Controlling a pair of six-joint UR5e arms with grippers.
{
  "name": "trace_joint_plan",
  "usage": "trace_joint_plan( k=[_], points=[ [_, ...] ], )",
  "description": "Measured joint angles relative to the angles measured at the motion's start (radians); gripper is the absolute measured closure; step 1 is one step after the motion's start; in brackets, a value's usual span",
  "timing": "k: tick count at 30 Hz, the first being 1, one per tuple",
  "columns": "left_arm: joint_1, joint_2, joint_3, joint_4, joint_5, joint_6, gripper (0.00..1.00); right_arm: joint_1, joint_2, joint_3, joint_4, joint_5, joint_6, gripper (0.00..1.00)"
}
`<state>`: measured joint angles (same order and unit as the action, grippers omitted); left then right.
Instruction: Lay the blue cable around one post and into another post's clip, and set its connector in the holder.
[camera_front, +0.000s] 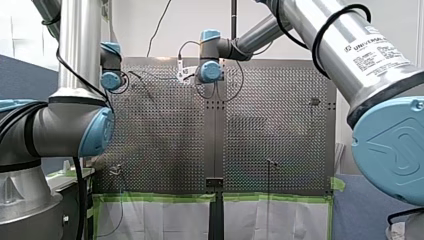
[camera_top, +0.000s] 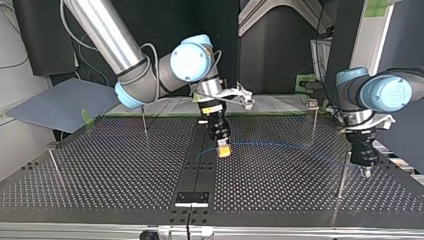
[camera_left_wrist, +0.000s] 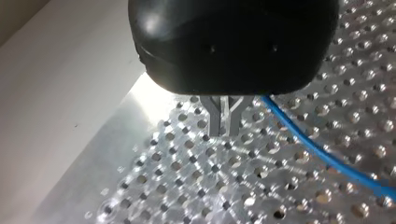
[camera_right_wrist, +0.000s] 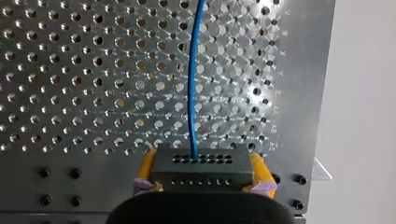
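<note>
Right gripper (camera_right_wrist: 203, 173) has its yellow pads clamped on the black connector (camera_right_wrist: 203, 162), mid-table. Blue cable (camera_right_wrist: 191, 84) runs from it over the perforated table (camera_right_wrist: 70, 70) to the left gripper (camera_left_wrist: 224, 127). Its metal fingers are together, cable just beside them, near a post (camera_top: 342, 175).

Slim posts (camera_top: 313, 127) edge a seemingly open table (camera_top: 110, 170).
</note>
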<state>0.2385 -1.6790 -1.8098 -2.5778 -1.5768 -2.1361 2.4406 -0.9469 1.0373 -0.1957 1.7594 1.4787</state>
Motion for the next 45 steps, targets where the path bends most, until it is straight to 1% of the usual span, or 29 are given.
trace_joint_plan(
  k=[6, 11, 15, 19, 25, 33, 34, 35, 37, 38, 39, 40, 41, 42, 43, 44, 45],
  points=[
    [-0.009, -0.003, 0.005, -0.001, 0.001, -0.001, 0.91, -0.007, 0.003, 0.0, 0.0, 0.0, 0.002, 1.0],
    [-0.012, -0.004, 0.006, -0.002, 0.0, -0.004, 0.91, -0.023, 0.019, 0.0, 0.002, 0.0, 0.004, 1.0],
    [-0.016, -0.006, 0.005, -0.005, -0.007, -0.005, 0.91, -0.03, 0.029, 0.001, 0.005, 0.001, 0.006, 1.0],
    [-0.023, -0.025, 0.005, -0.013, -0.015, -0.001, 0.91, -0.036, 0.032, 0.003, 0.008, 0.003, 0.007, 1.0],
    [-0.033, -0.056, 0.005, -0.017, -0.015, 0.002, 0.91, -0.049, 0.033, 0.019, 0.01, 0.005, 0.008, 1.0],
    [-0.039, -0.059, 0.005, -0.018, -0.015, 0.001, 0.91, -0.067, 0.033, 0.056, -0.001, 0.004, 0.009, 1.0],
    [-0.04, -0.059, 0.005, -0.018, -0.015, 0.0, 0.88, -0.068, 0.033, 0.06, -0.003, 0.003, 0.009, 1.0],
    [-0.041, -0.059, 0.005, -0.018, -0.015, -0.001, 0.88, -0.07, 0.033, 0.066, -0.006, 0.003, 0.009, 1.0],
    [-0.042, -0.059, 0.005, -0.018, -0.014, -0.002, 0.81, -0.072, 0.033, 0.076, -0.012, 0.002, 0.009, 1.0],
    [-0.043, -0.059, 0.005, -0.018, -0.014, -0.003, 0.81, -0.074, 0.033, 0.083, -0.016, 0.002, 0.009, 1.0],
    [-0.044, -0.059, 0.005, -0.017, -0.014, -0.004, 0.75, -0.075, 0.033, 0.088, -0.018, 0.002, 0.009, 1.0],
    [-0.045, -0.059, 0.005, -0.017, -0.013, -0.004, 0.65, -0.076, 0.033, 0.091, -0.02, 0.001, 0.009, 1.0],
    [-0.045, -0.06, 0.005, -0.017, -0.013, -0.004, 0.65, -0.077, 0.033, 0.095, -0.022, 0.001, 0.009, 1.0],
    [-0.046, -0.06, 0.005, -0.017, -0.014, -0.004, 0.54, -0.078, 0.033, 0.097, -0.022, 0.001, 0.009, 1.0],
    [-0.047, -0.059, 0.005, -0.017, -0.015, -0.004, 0.48, -0.079, 0.033, 0.099, -0.023, 0.001, 0.01, 1.0],
    [-0.048, -0.059, 0.005, -0.018, -0.016, -0.003, 0.48, -0.081, 0.033, 0.102, -0.023, 0.0, 0.009, 1.0],
    [-0.049, -0.059, 0.005, -0.02, -0.017, -0.003, 0.42, -0.082, 0.033, 0.105, -0.024, 0.0, 0.009, 1.0]
  ],
)
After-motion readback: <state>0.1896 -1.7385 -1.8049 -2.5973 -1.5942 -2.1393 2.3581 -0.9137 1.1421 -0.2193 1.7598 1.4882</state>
